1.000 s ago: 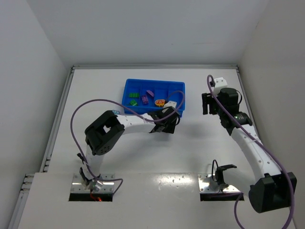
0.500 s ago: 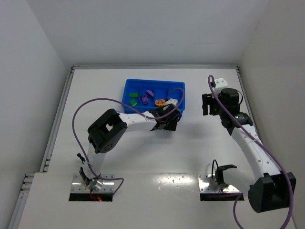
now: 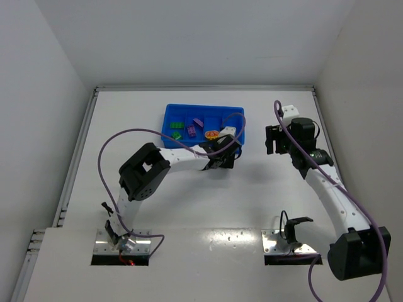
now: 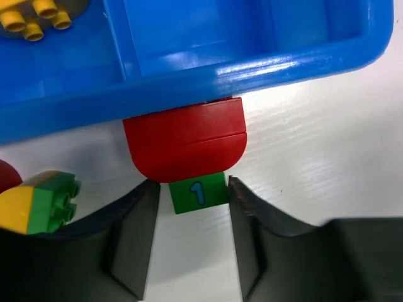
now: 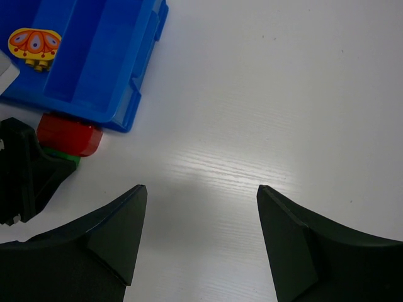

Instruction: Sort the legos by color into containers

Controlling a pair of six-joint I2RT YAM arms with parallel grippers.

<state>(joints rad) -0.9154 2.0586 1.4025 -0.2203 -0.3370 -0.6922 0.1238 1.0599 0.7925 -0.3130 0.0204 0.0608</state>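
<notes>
White walls are enclosing a white bench (image 3: 189, 207), the blue tray (image 3: 169, 119) sitting toward 12 o'clock. Against the tray's 5 o'clock corner, a green lego (image 4: 198, 193) is showing a blue "1" under a red lego (image 4: 186, 141). The left tool (image 4: 192, 195) is reaching there, narrow and straddling the green lego. The right tool (image 5: 201, 192) is hovering wide at 3 o'clock.

2 robot arms. The left arm (image 3: 182, 157) bends forward, left gripper (image 4: 192, 189) low, jaws narrowly parted. Well to that claw's right, the right arm (image 3: 330, 189) stretches forward, right gripper (image 5: 200, 192) jaws spread wide.
</notes>
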